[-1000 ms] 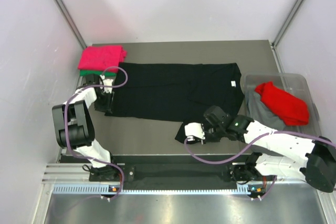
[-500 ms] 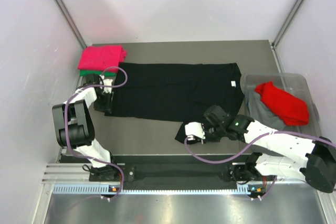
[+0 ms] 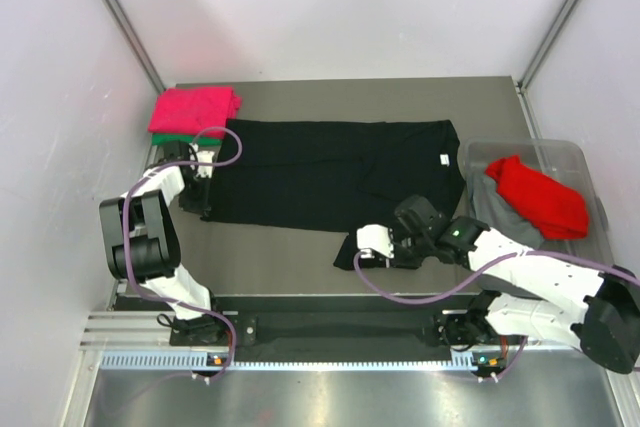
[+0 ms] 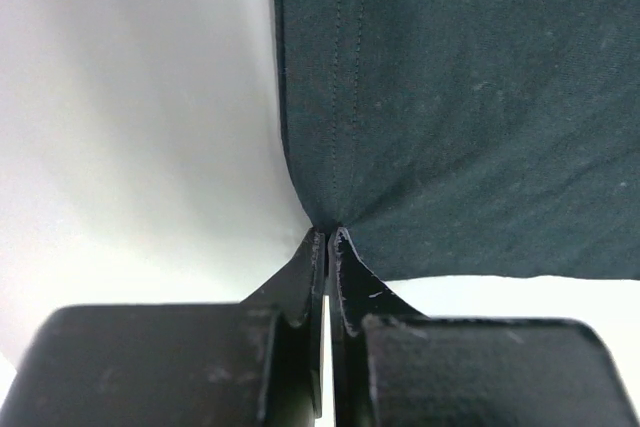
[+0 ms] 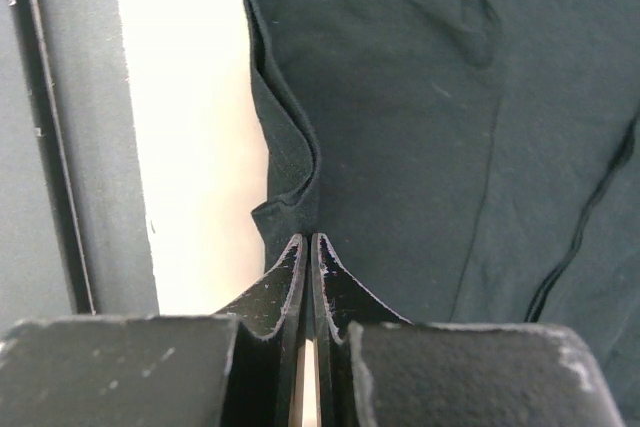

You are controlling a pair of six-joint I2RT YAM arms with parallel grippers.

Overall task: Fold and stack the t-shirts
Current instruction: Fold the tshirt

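The black t-shirt [image 3: 330, 172] lies flat across the middle of the bench [image 3: 290, 262], with its small white tag [image 3: 441, 158] toward the right end. Its far side is already folded in, with a flap trailing toward the near edge. The left gripper [image 4: 327, 234] is pressed together on the stitched corner at the shirt's left end. The right gripper [image 5: 305, 240] pinches a rumpled edge of the same shirt at that near flap. This looks like the next fold on this garment.

At the far left corner a pink-red t-shirt [image 3: 195, 107] sits folded on a green t-shirt [image 3: 168, 136], just beside the black one, so two appear done. A red t-shirt [image 3: 540, 197] and a grey t-shirt [image 3: 492, 209] lie loose in the clear plastic bin [image 3: 572, 152] at the right, apparently waiting their turn.

Only a strip of the green cloth shows, and the red one covers most of the grey. Whether the bin holds more cannot be told. From above, both arms hide their own fingertips. Whether the right gripper has a sleeve or a hem is unclear.
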